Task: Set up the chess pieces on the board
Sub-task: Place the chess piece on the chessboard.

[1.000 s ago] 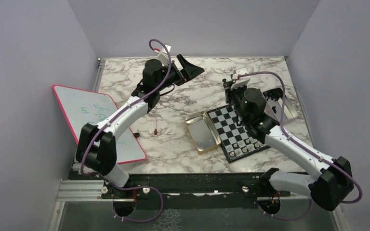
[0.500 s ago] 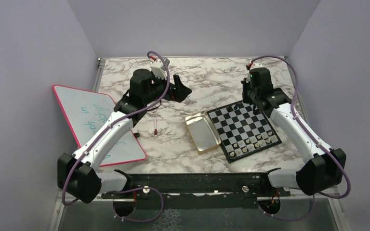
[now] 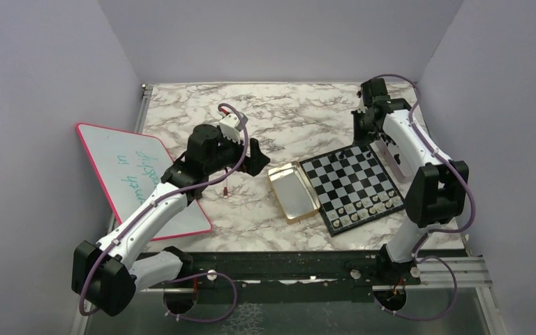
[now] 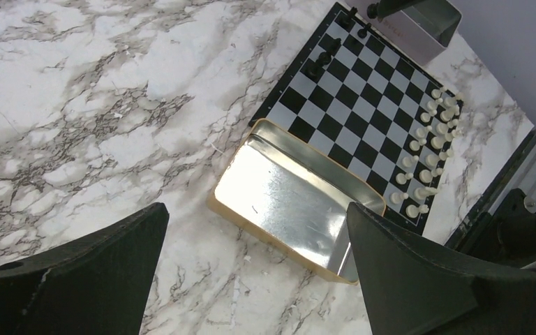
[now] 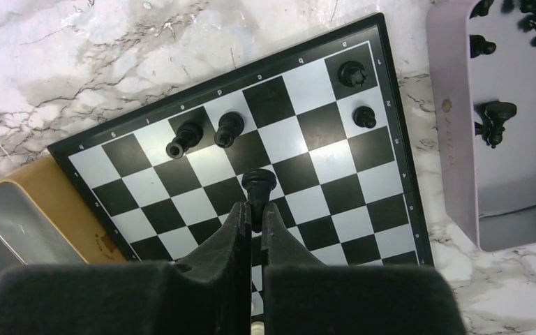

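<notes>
Swung over the board (image 5: pixel 321 202), the right claw (image 5: pixel 252 209) is pinching a black piece (image 5: pixel 258 183) while the drawn-back left claw (image 4: pixel 255 209) is gaping open

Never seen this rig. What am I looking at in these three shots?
Two robot arms are bolted at the near edge of a marble table. The wide shot is from a fixed camera above and behind them; the other two are from a camera on each wrist, looking past its own jaws. On the table: a chessboard, a gold tin beside it, a pale tin holding black pieces, a whiteboard, a small red object. White pieces line the board's near edge; a few black ones stand at the far end. Left arm: jaws wide open, empty. Right arm: jaws shut on a black piece over the board.
</notes>
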`<state>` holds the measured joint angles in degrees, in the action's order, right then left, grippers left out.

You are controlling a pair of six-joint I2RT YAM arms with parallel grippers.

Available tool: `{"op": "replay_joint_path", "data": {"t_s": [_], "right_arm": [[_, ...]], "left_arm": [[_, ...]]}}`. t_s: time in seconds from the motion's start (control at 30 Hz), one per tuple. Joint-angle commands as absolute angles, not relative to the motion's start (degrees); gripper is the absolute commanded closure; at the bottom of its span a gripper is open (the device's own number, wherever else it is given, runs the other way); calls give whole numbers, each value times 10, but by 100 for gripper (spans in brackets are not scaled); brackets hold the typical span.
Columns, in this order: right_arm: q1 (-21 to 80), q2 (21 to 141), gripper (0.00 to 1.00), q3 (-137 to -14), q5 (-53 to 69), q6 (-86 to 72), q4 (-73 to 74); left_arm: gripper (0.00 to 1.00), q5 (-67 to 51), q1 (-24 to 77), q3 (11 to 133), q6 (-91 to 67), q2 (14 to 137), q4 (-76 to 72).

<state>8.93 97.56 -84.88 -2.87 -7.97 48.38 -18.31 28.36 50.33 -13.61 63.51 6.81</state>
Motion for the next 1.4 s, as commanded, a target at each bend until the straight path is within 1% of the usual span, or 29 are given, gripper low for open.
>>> {"op": "replay_joint_path", "data": {"t_s": [0.0, 0.2, 0.5, 0.77, 1.13, 1.37], "right_arm": [[71, 1035, 98, -916, -18, -74, 566], [50, 1118, 97, -985, -25, -57, 610], [37, 1193, 95, -1031, -3, -36, 619], [35, 1223, 95, -1053, 31, -29, 624], [33, 1246, 91, -1066, 21, -26, 639], [33, 1253, 82, -1071, 13, -27, 641]], "left_arm": [[1, -150, 305, 504, -101, 609, 79], [1, -126, 323, 504, -81, 594, 92], [1, -115, 326, 504, -76, 588, 96], [1, -105, 326, 504, -71, 582, 98], [1, -106, 326, 504, -70, 575, 99], [1, -106, 326, 504, -70, 574, 99]]}}
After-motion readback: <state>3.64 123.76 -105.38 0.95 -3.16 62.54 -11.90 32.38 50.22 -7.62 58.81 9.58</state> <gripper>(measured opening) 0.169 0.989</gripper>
